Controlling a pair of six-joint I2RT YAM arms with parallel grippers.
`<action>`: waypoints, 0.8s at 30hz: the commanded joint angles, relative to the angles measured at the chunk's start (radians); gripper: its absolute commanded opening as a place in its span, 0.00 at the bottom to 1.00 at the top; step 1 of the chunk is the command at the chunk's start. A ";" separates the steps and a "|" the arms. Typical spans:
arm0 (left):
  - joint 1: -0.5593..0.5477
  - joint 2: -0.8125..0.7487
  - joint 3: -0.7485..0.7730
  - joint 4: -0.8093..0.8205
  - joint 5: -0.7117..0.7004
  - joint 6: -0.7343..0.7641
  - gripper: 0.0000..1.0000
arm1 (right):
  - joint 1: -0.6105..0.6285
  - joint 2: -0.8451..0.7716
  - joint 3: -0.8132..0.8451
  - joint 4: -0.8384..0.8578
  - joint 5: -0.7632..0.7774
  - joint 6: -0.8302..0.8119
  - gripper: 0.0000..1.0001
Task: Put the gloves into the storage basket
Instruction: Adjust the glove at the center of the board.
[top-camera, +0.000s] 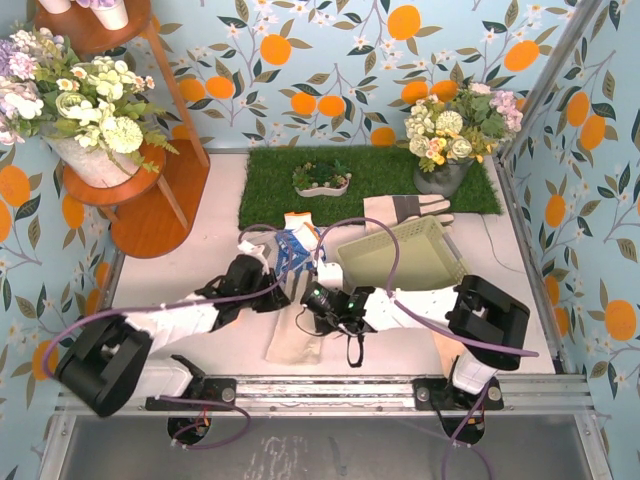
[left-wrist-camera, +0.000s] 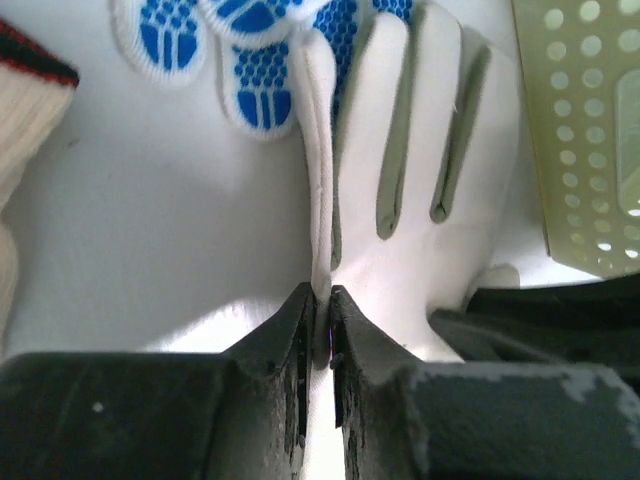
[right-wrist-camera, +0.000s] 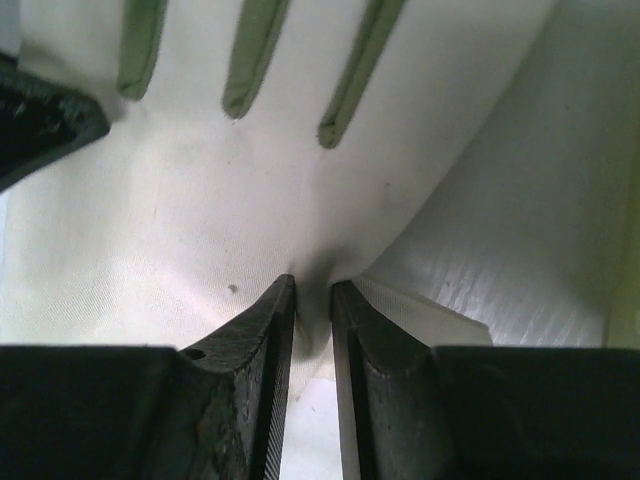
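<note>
A peach-tan glove (top-camera: 295, 345) lies flat near the table's front, and it looks almost white up close. My left gripper (left-wrist-camera: 322, 300) is shut on a raised fold along that glove's (left-wrist-camera: 420, 220) edge. My right gripper (right-wrist-camera: 312, 290) is shut on a pinch of the same glove (right-wrist-camera: 200, 200) near its palm. Both grippers meet over it, the left (top-camera: 275, 286) and the right (top-camera: 306, 300). A blue-and-white glove (top-camera: 294, 246) lies just beyond. A grey-and-cream glove (top-camera: 405, 208) rests at the grass mat's edge. The pale green storage basket (top-camera: 400, 255) sits to the right, one side tipped up.
A small white dish of plants (top-camera: 322, 180) and a flower pot (top-camera: 445, 170) stand on the green grass mat (top-camera: 270, 185). Wooden stands with flowers (top-camera: 130, 190) fill the left side. A cream knitted cuff with a dark red edge (left-wrist-camera: 25, 90) lies left of my left gripper.
</note>
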 joint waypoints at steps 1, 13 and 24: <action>-0.002 -0.106 -0.070 -0.019 0.012 -0.066 0.14 | -0.026 0.019 0.000 0.088 -0.017 -0.056 0.18; -0.002 -0.164 -0.046 -0.086 -0.059 -0.069 0.54 | -0.021 -0.043 -0.012 0.083 -0.065 -0.076 0.44; 0.001 -0.304 0.230 -0.368 -0.195 0.108 0.93 | -0.121 -0.400 0.057 -0.152 0.027 -0.216 0.60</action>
